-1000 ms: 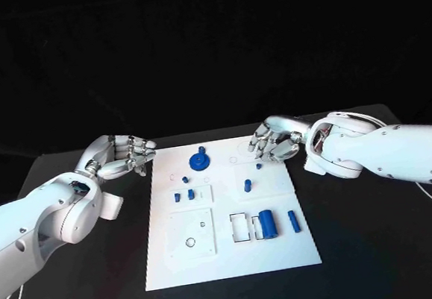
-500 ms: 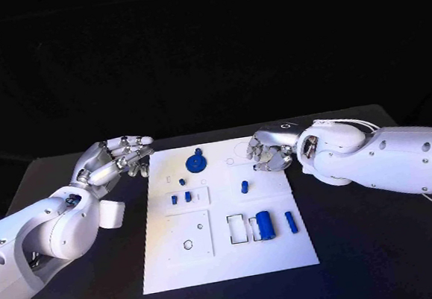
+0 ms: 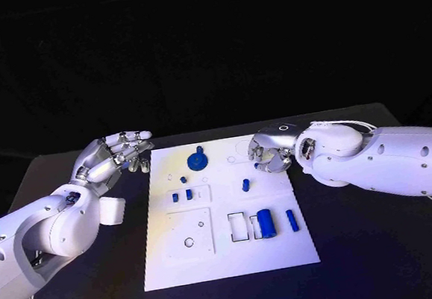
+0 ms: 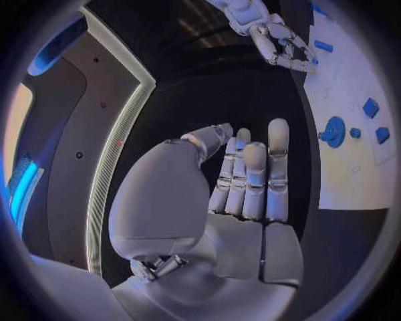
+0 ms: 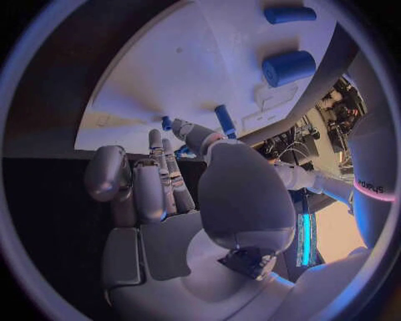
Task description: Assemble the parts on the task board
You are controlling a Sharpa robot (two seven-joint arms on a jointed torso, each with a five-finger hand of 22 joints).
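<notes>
The white task board (image 3: pixel 230 253) lies in the middle of the black table. On it are a blue round gear-like part (image 3: pixel 197 160), several small blue pegs (image 3: pixel 189 194), a thick blue cylinder (image 3: pixel 267 223) and a thin peg (image 3: pixel 291 219). My left hand (image 3: pixel 113 155) hovers off the board's far left corner with its fingers straight and nothing in it, its palm (image 4: pixel 242 180) bare. My right hand (image 3: pixel 268 150) hangs over the board's far right corner, fingers bent downward, holding nothing. From that wrist, the right hand (image 5: pixel 167 194) points at the board (image 5: pixel 167 73), with the cylinder (image 5: pixel 288 67) beyond it.
Bare black table (image 3: pixel 382 246) surrounds the board on all sides. Both white forearms reach in over the table's left and right sides. The left wrist view also shows the right hand (image 4: pixel 276 37) above the board's (image 4: pixel 351 167) far edge, and the gear-like part (image 4: pixel 334 130).
My left hand's fingers have straightened and lifted a little. My right hand has turned and drawn in slightly over the board's far right corner. The parts lie as before.
</notes>
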